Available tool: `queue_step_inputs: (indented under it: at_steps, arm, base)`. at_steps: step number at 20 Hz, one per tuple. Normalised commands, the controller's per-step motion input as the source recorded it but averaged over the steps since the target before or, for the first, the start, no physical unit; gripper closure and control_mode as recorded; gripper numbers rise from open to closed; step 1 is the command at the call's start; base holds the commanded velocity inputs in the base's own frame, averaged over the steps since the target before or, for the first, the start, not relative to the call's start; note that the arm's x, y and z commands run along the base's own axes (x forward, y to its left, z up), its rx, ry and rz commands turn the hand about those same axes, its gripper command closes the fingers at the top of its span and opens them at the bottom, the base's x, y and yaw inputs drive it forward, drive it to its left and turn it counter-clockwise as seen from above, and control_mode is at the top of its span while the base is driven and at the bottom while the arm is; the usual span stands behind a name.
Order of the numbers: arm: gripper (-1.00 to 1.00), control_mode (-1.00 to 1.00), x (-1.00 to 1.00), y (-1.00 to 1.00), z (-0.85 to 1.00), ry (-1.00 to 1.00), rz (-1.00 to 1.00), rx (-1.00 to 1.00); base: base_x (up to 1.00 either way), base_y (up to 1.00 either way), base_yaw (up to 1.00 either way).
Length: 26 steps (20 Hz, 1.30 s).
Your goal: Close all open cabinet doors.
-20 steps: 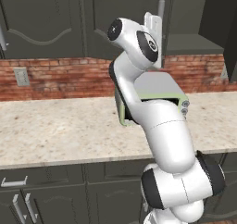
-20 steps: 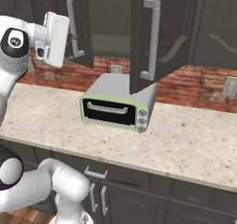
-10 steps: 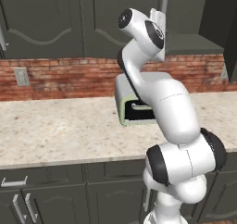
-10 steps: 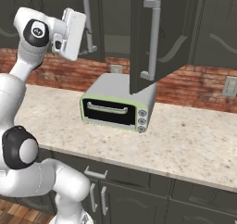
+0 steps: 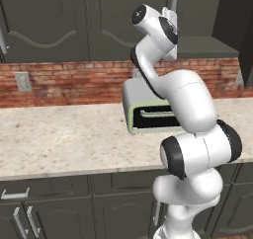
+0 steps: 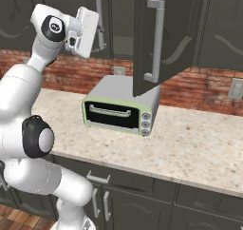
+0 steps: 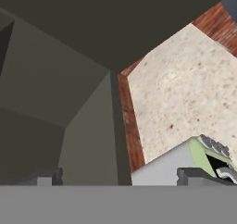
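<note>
Your arm has swung up toward the open cabinet.
Gripper [image 7: 118, 177] fingers spread empty; open cabinet door [image 6: 161, 39] hangs over the toaster oven [image 6: 121, 105].

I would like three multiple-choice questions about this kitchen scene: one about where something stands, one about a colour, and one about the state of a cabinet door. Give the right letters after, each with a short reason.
1. Where does the toaster oven stand?
A. On the floor
B. On the counter, before the brick wall
C. Inside an upper cabinet

2. What colour is the frame around the toaster oven's glass front?
A. Pale green
B. Red
C. Blue

3. In what state is the upper cabinet door above the toaster oven?
A. Shut flush with its neighbours
C. Swung open towards the room
B. Removed from its hinges

Answers:
1. B: it sits on the speckled counter with the brick wall behind.
2. A: the right base view shows a pale green rim around the dark glass.
3. C: the door stands out from the cabinet row, its silver bar handle facing the camera, while the gripper is raised to its left.
</note>
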Motion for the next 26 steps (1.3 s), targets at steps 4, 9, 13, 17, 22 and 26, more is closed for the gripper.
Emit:
queue_step_inputs:
  at_steps: [4,9,13,17,22,26]
  arm:
    - [-1.0,-1.0,0.53,-0.25,-0.18,0.0,0.0,0.02]
    - [-1.0,-1.0,0.42,-0.22,-0.17,0.0,0.0,0.02]
    - [-1.0,-1.0,0.43,-0.16,-0.17,0.0,-0.01,0.0]
    - [-1.0,-1.0,0.21,-0.2,-0.14,0.0,-0.02,0.02]
    - [-1.0,-1.0,0.0,-0.35,-0.01,0.0,-0.12,0.01]
    - [-1.0,-1.0,-0.09,-0.45,0.0,0.0,-0.18,0.03]
  base:
    - [0.0,0.0,0.0]
    - [0.0,0.0,0.0]
    - [0.0,0.0,0.0]
    - [0.0,0.0,0.0]
    - [0.0,0.0,0.0]
    - [0.0,0.0,0.0]
